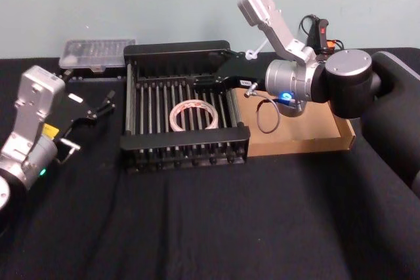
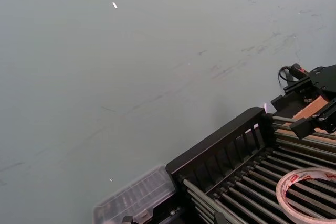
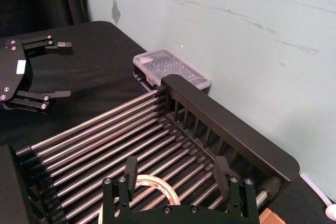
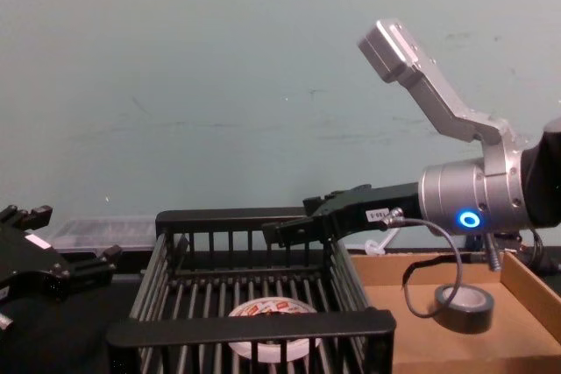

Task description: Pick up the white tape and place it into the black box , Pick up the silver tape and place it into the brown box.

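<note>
I count two tape rolls: one white tape, one silver tape. Two boxes: one black box, one brown box. One clear plastic case. Two pincers: left pincer, right pincer.

**Four cameras, one shared crate**

The head view looks down on the black box from above. The chest view sits low, facing the wall across it. Each wrist view looks along its arm, the right one close over the crate's bars, the left one from beside the crate, toward the same wall.
</note>
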Controlling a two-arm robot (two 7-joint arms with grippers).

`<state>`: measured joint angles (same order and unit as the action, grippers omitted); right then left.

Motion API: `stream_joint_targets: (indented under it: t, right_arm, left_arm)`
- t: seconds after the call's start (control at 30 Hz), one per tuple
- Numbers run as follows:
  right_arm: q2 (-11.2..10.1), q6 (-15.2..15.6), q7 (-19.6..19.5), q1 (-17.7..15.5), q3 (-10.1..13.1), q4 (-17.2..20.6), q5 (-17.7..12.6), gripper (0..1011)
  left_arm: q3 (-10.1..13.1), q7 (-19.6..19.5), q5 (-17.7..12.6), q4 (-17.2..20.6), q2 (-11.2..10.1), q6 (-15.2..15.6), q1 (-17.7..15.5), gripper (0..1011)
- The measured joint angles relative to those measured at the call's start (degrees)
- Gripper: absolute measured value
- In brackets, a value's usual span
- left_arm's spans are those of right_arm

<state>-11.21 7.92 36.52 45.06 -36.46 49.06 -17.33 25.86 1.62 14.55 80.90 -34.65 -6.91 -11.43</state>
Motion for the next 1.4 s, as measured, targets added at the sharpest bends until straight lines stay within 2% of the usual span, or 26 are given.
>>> stream_joint_targets:
  t: [0.1, 0.5, 0.63, 0.87, 0.97, 1.1, 1.2, 1.3, 1.4]
  right_arm:
    - [0.0, -0.01, 0.0, 0.0, 0.0, 0.0, 0.0, 998]
    - [-0.03, -0.04, 0.07, -0.14, 0.15, 0.17, 0.0, 1000]
    - [-0.74, -0.07, -0.09, -1.22, 1.01, 2.17, -0.12, 1000]
    - [-3.22, 0.35, -2.06, -4.38, 3.16, 8.59, -0.88, 1000]
    - [-5.17, 0.25, -4.08, -7.03, 4.84, 13.48, -1.3, 1000]
    - [-6.77, -0.36, -6.05, -9.68, 6.35, 17.58, -1.65, 1000]
    - [-8.6, -1.67, -8.31, -13.27, 8.25, 22.22, -1.83, 1000]
    - [-9.49, -2.42, -9.63, -15.32, 9.27, 24.41, -1.82, 1002]
    - [-10.69, -3.62, -12.17, -19.1, 11.29, 27.84, -1.69, 1000]
  left_arm:
    - [0.0, 0.0, 0.0, 0.0, 0.0, 0.0, 0.0, 1001]
    - [0.0, 0.0, 0.0, 0.0, 0.0, 0.0, 0.0, 1001]
    - [0.0, 0.0, 0.0, 0.0, 0.0, 0.0, 0.0, 1001]
    - [0.0, 0.0, 0.0, 0.0, 0.0, 0.0, 0.0, 1001]
    - [0.0, 0.0, 0.0, 0.0, 0.0, 0.0, 0.0, 1001]
    - [0.0, 0.0, 0.0, 0.0, 0.0, 0.0, 0.0, 1001]
    - [0.0, 0.0, 0.0, 0.0, 0.0, 0.0, 0.0, 1001]
    - [0.0, 0.0, 0.0, 0.0, 0.0, 0.0, 0.0, 1001]
    - [0.0, 0.0, 0.0, 0.0, 0.0, 0.0, 0.0, 1001]
